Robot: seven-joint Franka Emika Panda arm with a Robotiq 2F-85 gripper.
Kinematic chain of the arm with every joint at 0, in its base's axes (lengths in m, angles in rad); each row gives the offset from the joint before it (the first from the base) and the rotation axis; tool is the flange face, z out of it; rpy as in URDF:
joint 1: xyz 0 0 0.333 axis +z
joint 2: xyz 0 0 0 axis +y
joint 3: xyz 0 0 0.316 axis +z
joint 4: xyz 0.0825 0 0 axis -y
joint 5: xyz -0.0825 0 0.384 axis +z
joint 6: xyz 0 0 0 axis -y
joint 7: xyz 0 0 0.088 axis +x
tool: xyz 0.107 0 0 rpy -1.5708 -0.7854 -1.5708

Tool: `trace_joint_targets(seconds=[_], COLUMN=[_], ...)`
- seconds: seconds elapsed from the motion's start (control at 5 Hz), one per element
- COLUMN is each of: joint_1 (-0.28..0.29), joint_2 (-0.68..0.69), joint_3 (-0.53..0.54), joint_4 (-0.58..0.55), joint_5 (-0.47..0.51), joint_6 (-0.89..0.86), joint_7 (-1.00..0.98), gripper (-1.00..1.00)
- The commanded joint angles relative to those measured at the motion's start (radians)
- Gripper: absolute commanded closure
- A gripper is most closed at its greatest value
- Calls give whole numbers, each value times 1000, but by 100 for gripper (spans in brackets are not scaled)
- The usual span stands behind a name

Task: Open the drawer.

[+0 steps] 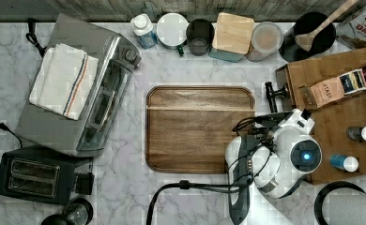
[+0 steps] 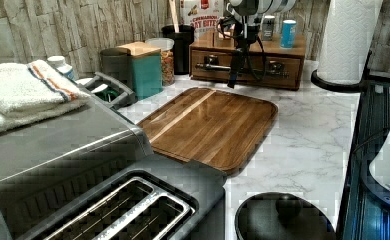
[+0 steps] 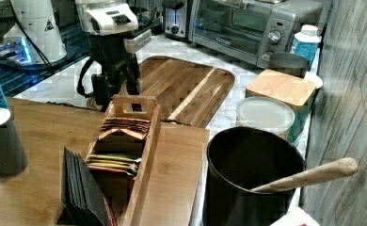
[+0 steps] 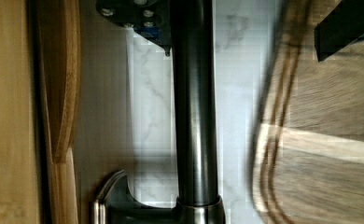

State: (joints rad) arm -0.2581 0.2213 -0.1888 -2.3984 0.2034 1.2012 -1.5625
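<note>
Jaws straddle the black bar handle [image 4: 195, 116] in the wrist view, one finger [image 4: 138, 18] on the drawer side, the other [image 4: 346, 25] out over the cutting board [image 4: 329, 140], standing wide with a clear gap to the bar only on the board side. The gripper [image 2: 238, 60] hangs just in front of the drawer [image 2: 288, 70], which sits in the wooden box against the back wall. The bar's long axis runs along the drawer front, so the pull should go toward the board.
</note>
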Motion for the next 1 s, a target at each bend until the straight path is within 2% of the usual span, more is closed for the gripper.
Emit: trace_joint_targets(seconds=[0.2,0.4,0.6,0.8,1.0], joint_1=[138,228,343,381,407], joint_2=[-148,-183,-276,-293,-313], joint_3=[108,129,124,183,194], joint_4=[-247,-324,-370,-377,-393], joint_5=[-11,-69,-186,-80,-81], joint_6=[29,70,-1,-22,5], joint_7=[103,273,520,518,532], gripper=[-100,-100,-100,-100,-100])
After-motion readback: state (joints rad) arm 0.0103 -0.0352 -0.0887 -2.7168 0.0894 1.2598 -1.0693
